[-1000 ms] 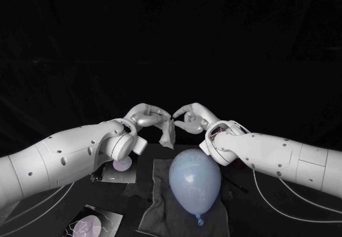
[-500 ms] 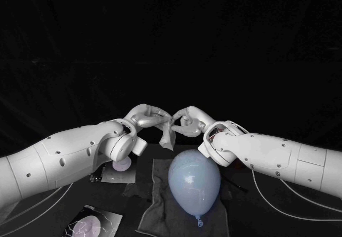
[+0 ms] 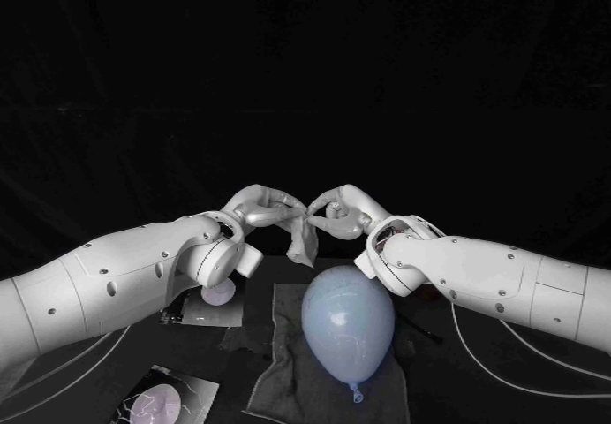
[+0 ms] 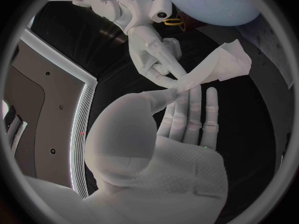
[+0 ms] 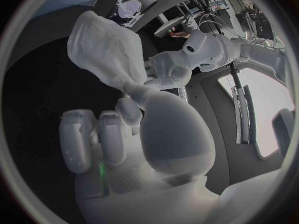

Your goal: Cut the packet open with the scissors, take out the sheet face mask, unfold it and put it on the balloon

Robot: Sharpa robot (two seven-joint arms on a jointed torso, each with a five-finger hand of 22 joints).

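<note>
A folded white sheet mask [image 3: 302, 240] hangs in the air above the far end of the pale blue balloon [image 3: 346, 322]. My left hand [image 3: 265, 208] and right hand [image 3: 342, 212] meet at its top edge, and both pinch it there. In the left wrist view my left hand [image 4: 181, 119] pinches the mask [image 4: 218, 67] at its narrow end, with my right hand [image 4: 149, 35] touching the same spot and the balloon [image 4: 212, 2] beyond. In the right wrist view my right hand [image 5: 124, 129] holds the mask [image 5: 106, 50] opposite my left hand [image 5: 184, 59].
The balloon lies on a grey cloth [image 3: 274, 375] on the black table. A silvery packet [image 3: 210, 305] lies under my left arm, and another printed packet [image 3: 159, 402] sits near the front left. A thin dark tool [image 3: 426, 331] lies to the right of the balloon.
My right hand closed in on the left and eased back slightly. The mask's hanging end swung a little; both hands stay at its top edge.
</note>
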